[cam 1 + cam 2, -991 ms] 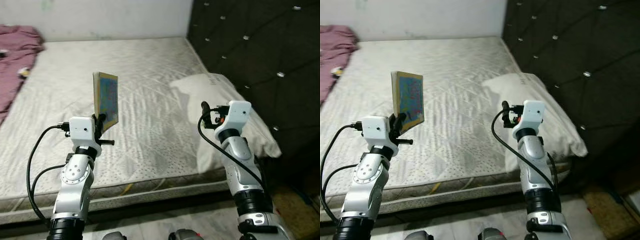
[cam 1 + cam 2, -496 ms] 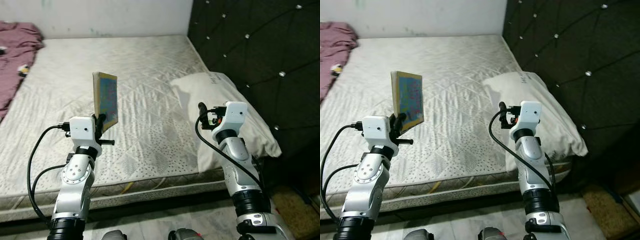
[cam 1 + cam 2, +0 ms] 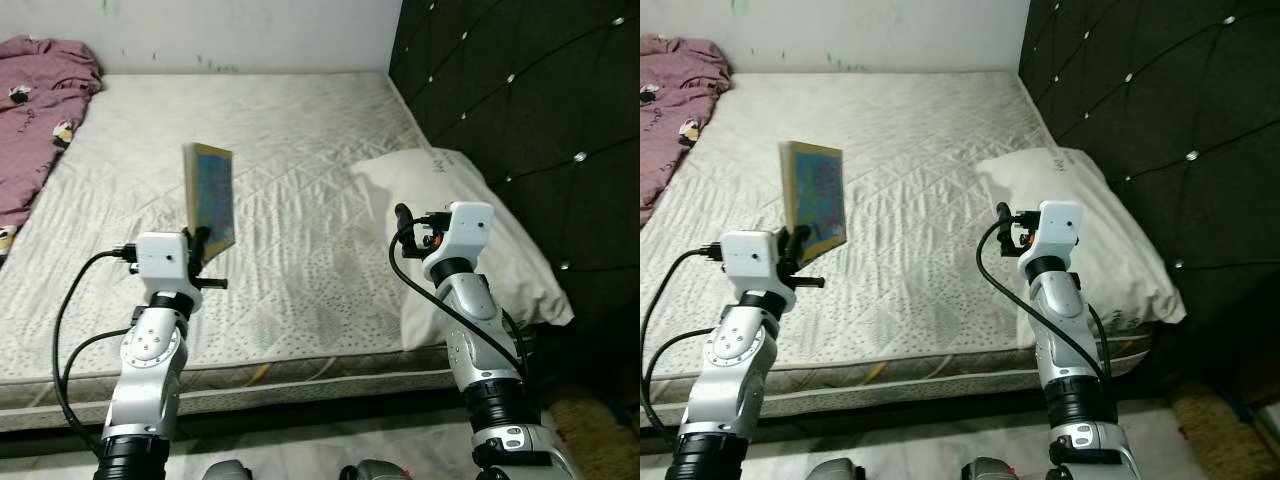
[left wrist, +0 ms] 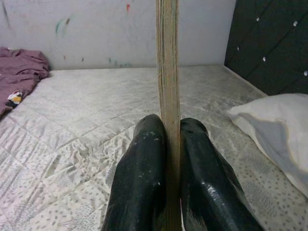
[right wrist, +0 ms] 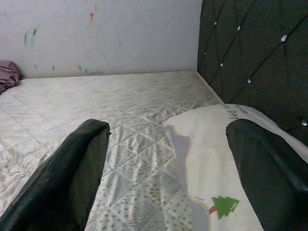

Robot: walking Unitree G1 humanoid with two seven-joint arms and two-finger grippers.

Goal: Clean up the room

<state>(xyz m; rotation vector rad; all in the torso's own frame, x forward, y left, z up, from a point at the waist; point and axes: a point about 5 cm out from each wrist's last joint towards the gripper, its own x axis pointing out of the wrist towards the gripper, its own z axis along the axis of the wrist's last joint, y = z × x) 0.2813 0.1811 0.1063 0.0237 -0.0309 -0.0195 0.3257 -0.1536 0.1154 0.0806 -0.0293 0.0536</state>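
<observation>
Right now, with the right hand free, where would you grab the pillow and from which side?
Probably the pillow's near corner at the mattress edge, from above. It lies flat against the headboard, so the far side is blocked; the open right hand points level, well above it.

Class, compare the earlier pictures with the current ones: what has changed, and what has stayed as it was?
Only the camera shifted, bringing more of the maroon blanket into view. The left gripper stays shut on the upright book above the mattress; the right gripper stays open, raised near the pillow.
</observation>
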